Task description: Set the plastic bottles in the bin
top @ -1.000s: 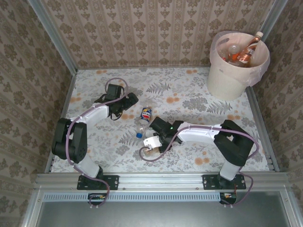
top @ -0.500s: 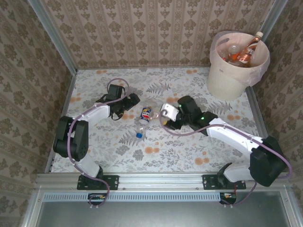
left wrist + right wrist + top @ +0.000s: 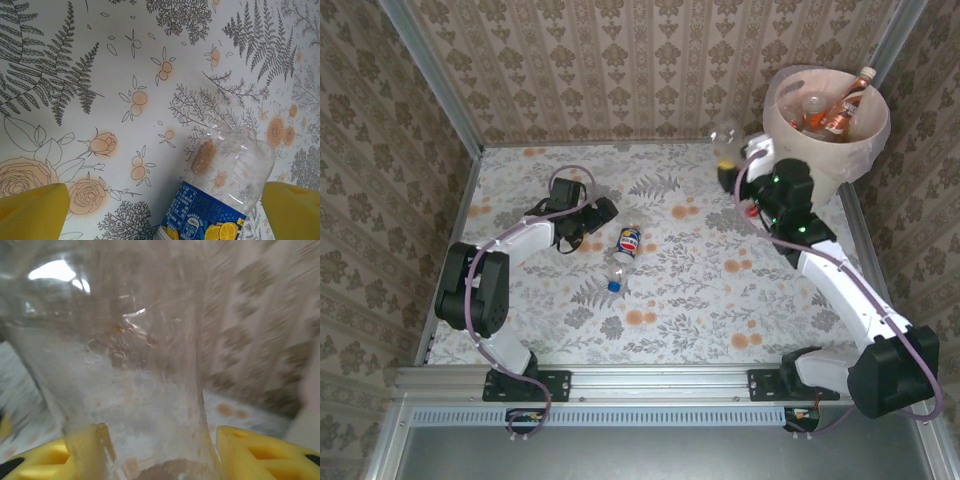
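Right claw (image 3: 159,460) clasps clear bottle (image 3: 135,365) — apparently just beside bin (image 3: 846,165).

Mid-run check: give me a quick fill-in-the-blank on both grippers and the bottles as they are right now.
1. The right gripper is ____ on a clear bottle, beside the bin.
2. The left gripper is ____, near the blue-labelled bottle.
3. The blue-labelled bottle lies on the ____.
Missing words: shut; open; table.
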`<state>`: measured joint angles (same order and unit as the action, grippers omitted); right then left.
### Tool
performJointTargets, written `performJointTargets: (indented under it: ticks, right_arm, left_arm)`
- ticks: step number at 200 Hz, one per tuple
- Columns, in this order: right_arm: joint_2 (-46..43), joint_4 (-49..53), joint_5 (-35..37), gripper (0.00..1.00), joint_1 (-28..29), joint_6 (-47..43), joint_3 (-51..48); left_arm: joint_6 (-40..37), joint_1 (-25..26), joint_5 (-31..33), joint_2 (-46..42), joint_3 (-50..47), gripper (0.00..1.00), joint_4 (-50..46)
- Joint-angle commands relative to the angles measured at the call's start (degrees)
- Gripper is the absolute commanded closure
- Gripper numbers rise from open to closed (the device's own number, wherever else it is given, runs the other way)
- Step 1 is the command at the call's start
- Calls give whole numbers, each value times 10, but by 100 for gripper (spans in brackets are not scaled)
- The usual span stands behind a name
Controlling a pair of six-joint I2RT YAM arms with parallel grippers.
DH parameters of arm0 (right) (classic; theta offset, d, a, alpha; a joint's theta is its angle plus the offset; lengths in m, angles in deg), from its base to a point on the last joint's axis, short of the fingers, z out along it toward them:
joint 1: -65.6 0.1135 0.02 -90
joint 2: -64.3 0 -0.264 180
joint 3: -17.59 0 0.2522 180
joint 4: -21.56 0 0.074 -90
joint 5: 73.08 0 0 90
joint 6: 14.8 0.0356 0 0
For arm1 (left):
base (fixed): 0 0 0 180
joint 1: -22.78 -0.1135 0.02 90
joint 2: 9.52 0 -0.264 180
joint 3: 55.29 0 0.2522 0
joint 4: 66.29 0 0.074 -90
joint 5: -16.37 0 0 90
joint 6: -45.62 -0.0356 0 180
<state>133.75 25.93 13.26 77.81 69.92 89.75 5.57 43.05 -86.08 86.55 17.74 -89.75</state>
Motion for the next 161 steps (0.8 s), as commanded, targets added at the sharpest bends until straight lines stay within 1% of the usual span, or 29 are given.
performJointTargets:
  ticks: [1,21,36,59,73,99,114,130,142,161]
  right_arm:
    - [16,-97,78,66,-35,-1,64]
    - [52,-198,99,66,-75,-23,92]
    - [92,-277,118,66,-93,-62,116]
    - [160,-360,145,65,-109,-115,159]
    - [193,-388,159,64,-120,-117,185]
    - [229,-324,165,64,-131,-99,218]
    - [243,-292,187,64,-134,-98,217]
    - [246,-215,204,64,-146,-65,223]
    - [240,-151,195,64,-159,-35,227]
    - [234,-41,180,64,-171,-36,248]
  left_arm:
    - [8,3,-8,1,14,0,8]
    - [8,4,-7,-3,11,0,10]
    - [8,4,-6,-5,10,0,10]
    - [9,5,-4,-9,7,0,10]
    - [10,5,0,-11,4,0,12]
    - [12,6,1,-12,0,0,13]
    - [12,6,2,-12,-1,0,14]
    - [11,6,2,-13,-3,0,13]
    - [9,6,5,-14,-3,0,10]
    - [8,6,8,-13,-3,0,7]
